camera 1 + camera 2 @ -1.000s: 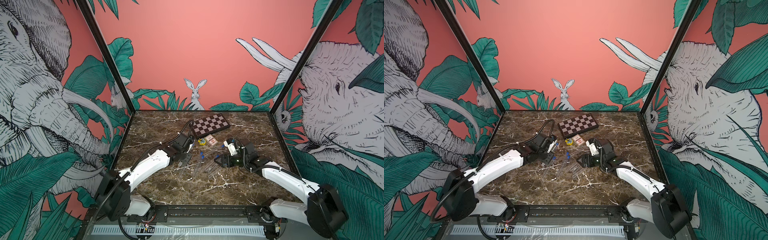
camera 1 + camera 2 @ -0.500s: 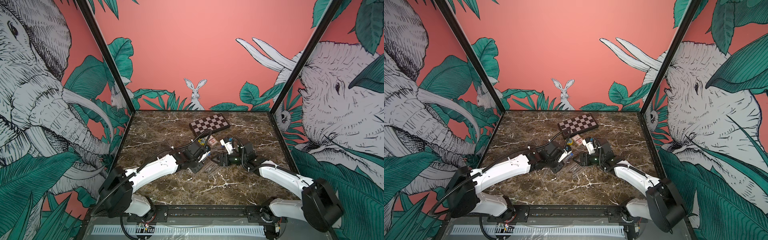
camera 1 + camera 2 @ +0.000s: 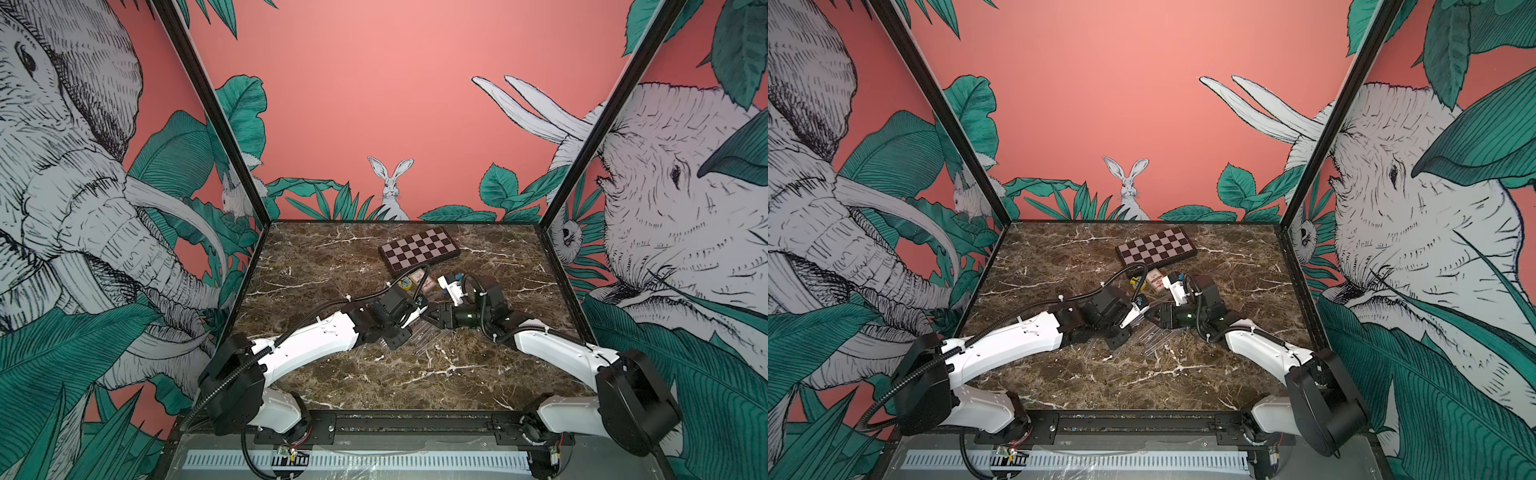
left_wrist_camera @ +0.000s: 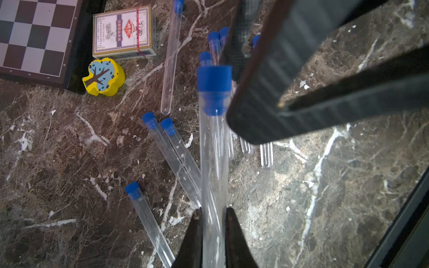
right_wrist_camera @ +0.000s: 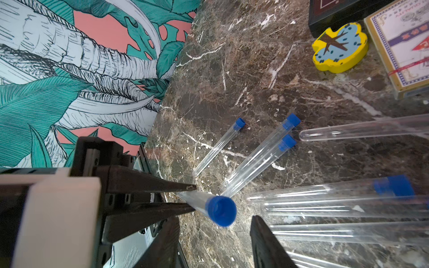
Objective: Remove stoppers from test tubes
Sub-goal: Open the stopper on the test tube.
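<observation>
My left gripper (image 4: 212,211) is shut on a clear test tube (image 4: 212,162) and holds it off the marble, its blue stopper (image 4: 214,85) at the far end. My right gripper (image 5: 216,218) is open, with one jaw on each side of that stopper (image 5: 221,210) and a gap to both. In both top views the two grippers (image 3: 419,309) (image 3: 433,313) meet at mid-table. Several more stoppered test tubes (image 4: 162,143) (image 5: 262,155) lie loose on the marble beneath them.
A folded chessboard (image 3: 419,249) lies at the back. A card box (image 4: 123,32) and a yellow tree block (image 4: 103,76) sit just in front of it, close to the tubes. Painted walls close in the left, right and back.
My left arm has carried the tube to the right, up to the right gripper. The right gripper's jaws have narrowed around the stopper.
</observation>
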You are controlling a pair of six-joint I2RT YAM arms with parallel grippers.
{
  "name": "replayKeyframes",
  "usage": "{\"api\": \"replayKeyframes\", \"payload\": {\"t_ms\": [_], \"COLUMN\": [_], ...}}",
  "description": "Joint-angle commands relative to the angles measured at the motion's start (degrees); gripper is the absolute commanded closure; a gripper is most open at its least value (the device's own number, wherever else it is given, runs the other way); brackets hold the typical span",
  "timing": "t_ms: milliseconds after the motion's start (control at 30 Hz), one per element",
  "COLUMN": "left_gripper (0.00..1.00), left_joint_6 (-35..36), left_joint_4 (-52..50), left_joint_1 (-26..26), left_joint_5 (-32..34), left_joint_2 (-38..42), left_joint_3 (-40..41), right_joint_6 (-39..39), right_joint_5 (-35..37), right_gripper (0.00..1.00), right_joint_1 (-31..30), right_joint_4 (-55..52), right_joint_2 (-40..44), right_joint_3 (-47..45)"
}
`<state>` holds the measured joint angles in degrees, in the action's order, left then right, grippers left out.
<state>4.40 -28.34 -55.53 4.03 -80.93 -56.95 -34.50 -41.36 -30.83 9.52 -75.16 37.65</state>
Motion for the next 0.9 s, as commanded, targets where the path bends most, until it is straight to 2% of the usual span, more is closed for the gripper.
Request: {"api": "replayKeyframes", "payload": {"t_ms": [0, 233, 600, 867], "left_gripper": [0.96, 0.97, 0.97, 0.97], "left_joint_6": [1.44, 1.72, 1.95, 2.02], "left_joint_4": [0.34, 0.30, 0.33, 0.39], "left_joint_1": [-0.44, -0.69, -0.99, -0.99], "left_joint_5": [-0.30, -0.60, -1.38, -1.06], "left_joint_2": [1.91, 1.60, 1.42, 1.30], "left_joint_3": [0.61, 0.69, 0.76, 0.87], "right_joint_6": [-0.49, -0.28, -1.55, -1.86], "right_joint_5": [-0.61, 0.63, 0.81, 0.66], "right_gripper": [0.54, 0.61, 0.63, 0.69], "right_joint_1": [-0.51, -0.46, -0.46, -0.49], "right_joint_4": [2.69, 2.18, 4.97, 5.27], "right_joint_2": [-0.55, -0.88, -1.75, -2.12], "right_joint_3": [0.58, 1.12, 0.91, 0.76]}}
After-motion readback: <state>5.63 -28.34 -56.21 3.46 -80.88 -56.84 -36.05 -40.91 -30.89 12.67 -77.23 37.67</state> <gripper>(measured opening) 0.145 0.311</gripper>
